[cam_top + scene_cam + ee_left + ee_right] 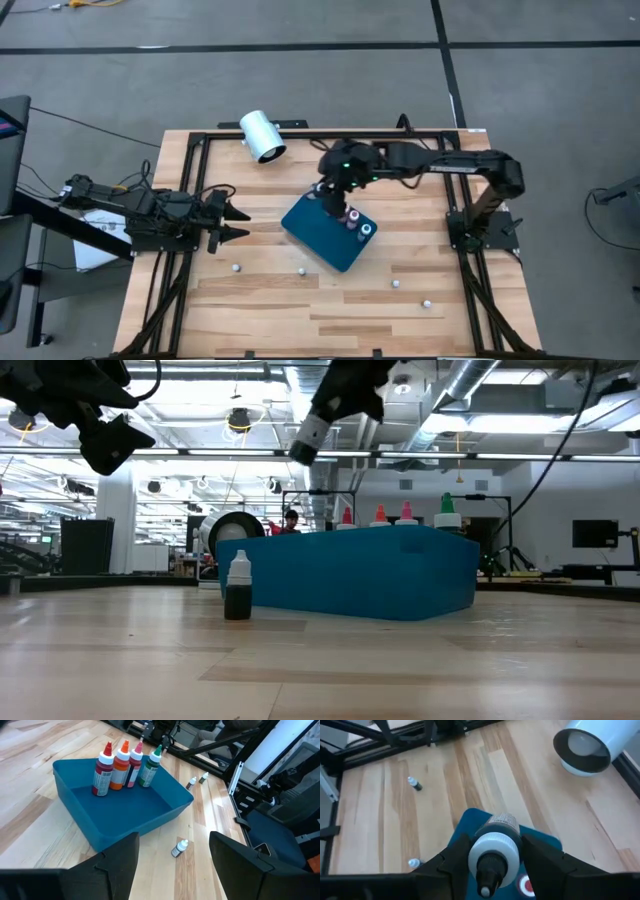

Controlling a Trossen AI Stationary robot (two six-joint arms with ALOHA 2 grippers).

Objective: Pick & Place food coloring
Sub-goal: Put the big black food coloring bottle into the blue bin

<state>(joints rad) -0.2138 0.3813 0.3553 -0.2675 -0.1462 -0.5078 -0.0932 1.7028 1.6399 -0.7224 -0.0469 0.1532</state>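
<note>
Above the tray: right gripper (492, 865) clamps a white-capped food coloring bottle (495, 851), its long axis along the fingers, directly over the teal tray (318, 232).
Tray (rigid plastic, walled): four bottles (125, 764) stand upright in its right corner.
Loose bottles: tiny ones (301, 270) dot the near wooden tabletop (260, 300).
Left gripper (232, 222): spread apart, empty, left of the tray.
Far-left: white cylinder (263, 136), lying sideways.

Teal tray (145, 822); red bottle (103, 767); orange bottle (119, 766); white cylinder (263, 136).

Pale wood-plank table (300, 300), matt teal tray (322, 238)
</note>
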